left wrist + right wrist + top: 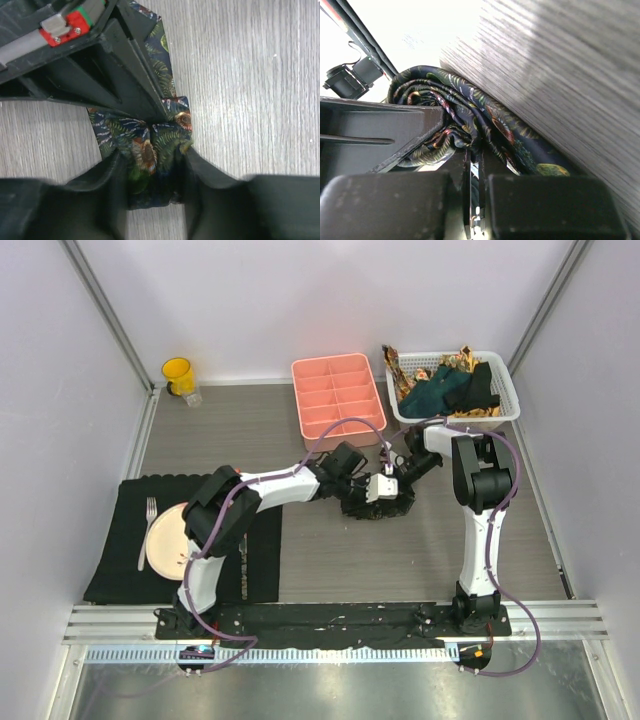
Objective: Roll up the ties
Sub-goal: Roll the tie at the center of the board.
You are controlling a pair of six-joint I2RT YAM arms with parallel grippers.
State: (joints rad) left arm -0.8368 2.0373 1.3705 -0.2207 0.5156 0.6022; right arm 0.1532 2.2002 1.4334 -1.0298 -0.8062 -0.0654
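The tie [150, 150] is smooth printed cloth with a faint silky sheen, the table [250, 75] a matt grey wood-grain surface, the tray [336, 392] and latticed basket [500, 412] smooth plastic, the placemat [115, 540] matt and ribbed.

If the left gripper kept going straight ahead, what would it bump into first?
The dark patterned tie: the left gripper has it between its jaws. Just behind that, probably the right gripper, which faces it and pinches the same tie.
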